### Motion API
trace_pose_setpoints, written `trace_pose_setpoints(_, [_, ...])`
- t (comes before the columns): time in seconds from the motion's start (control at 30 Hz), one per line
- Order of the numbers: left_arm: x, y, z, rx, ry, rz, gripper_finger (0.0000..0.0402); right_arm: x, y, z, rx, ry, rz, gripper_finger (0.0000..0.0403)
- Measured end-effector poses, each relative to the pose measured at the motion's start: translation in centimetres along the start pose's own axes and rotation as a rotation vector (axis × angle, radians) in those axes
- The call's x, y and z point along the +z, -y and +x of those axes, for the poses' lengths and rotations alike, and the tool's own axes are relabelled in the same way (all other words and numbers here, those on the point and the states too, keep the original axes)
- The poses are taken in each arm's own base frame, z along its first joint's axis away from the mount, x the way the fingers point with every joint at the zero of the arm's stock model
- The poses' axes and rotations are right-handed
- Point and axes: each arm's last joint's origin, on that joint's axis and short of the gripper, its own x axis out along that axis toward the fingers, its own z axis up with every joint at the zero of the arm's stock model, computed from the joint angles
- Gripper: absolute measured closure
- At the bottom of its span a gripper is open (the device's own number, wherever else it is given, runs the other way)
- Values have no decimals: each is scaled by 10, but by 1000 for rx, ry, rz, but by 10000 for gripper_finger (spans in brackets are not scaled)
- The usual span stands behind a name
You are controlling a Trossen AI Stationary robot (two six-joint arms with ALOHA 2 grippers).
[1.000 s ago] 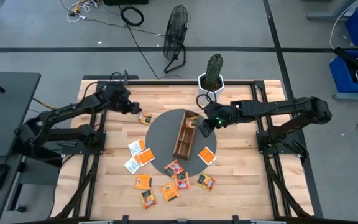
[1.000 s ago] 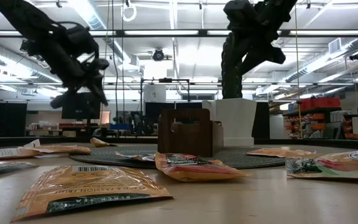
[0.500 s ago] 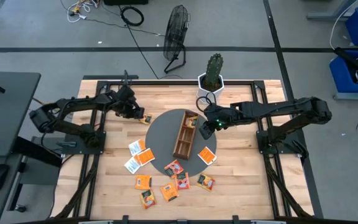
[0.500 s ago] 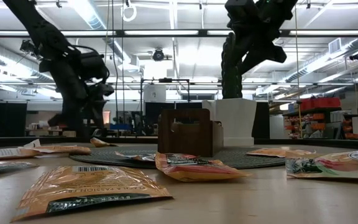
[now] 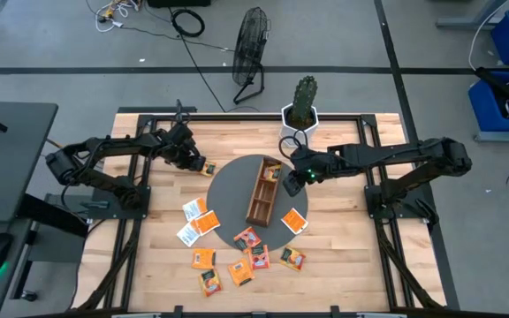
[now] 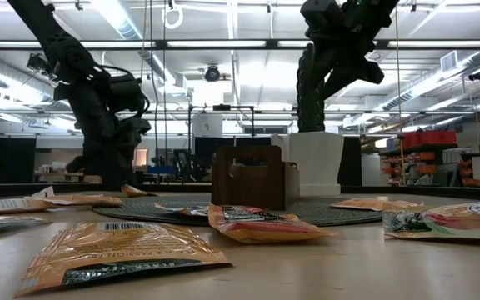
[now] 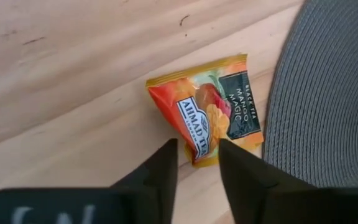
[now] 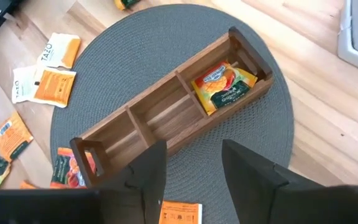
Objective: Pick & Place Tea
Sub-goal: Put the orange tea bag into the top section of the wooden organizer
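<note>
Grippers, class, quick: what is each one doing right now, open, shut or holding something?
Left gripper: down at an orange tea sachet, fingers astride its edge; a grip cannot be told.
Right gripper: open, holding nothing, above the wooden tray.

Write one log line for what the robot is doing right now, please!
left gripper: closing around mango tea sachet on table beside grey mat | right gripper: open, above wooden tray | tray: one sachet in end compartment

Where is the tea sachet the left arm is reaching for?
In the high view the orange sachet lies on the wood, just off the grey mat's upper-left edge, at the left gripper.
</note>
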Motion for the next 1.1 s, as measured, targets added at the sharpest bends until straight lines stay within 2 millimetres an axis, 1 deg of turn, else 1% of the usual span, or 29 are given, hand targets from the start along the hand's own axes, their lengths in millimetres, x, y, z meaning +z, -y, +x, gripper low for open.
trace_pose_setpoints(0.2, [1, 1, 0, -6, 10, 6, 380, 0, 0, 0, -1, 2, 13, 240])
trace_pose_setpoints(0.27, [2, 1, 0, -11, 19, 11, 394, 0, 0, 0, -5, 5, 22, 240])
trace_pose_setpoints(0.5, [3, 3, 0, -54, 23, 42, 399, 1, 0, 0, -14, 16, 63, 240])
trace_pose_setpoints(0.67, [6, 7, -2, -124, 32, 15, 400, 3, -2, 0, 14, 46, 99, 240])
trace_pose_setpoints(0.87, [14, 18, -14, -274, 116, -21, 400, 14, -13, -2, 142, 138, 142, 240])
trace_pose_setpoints(1.1, [24, 36, -41, -468, 264, -32, 400, 30, -19, -5, 264, 248, 246, 240])
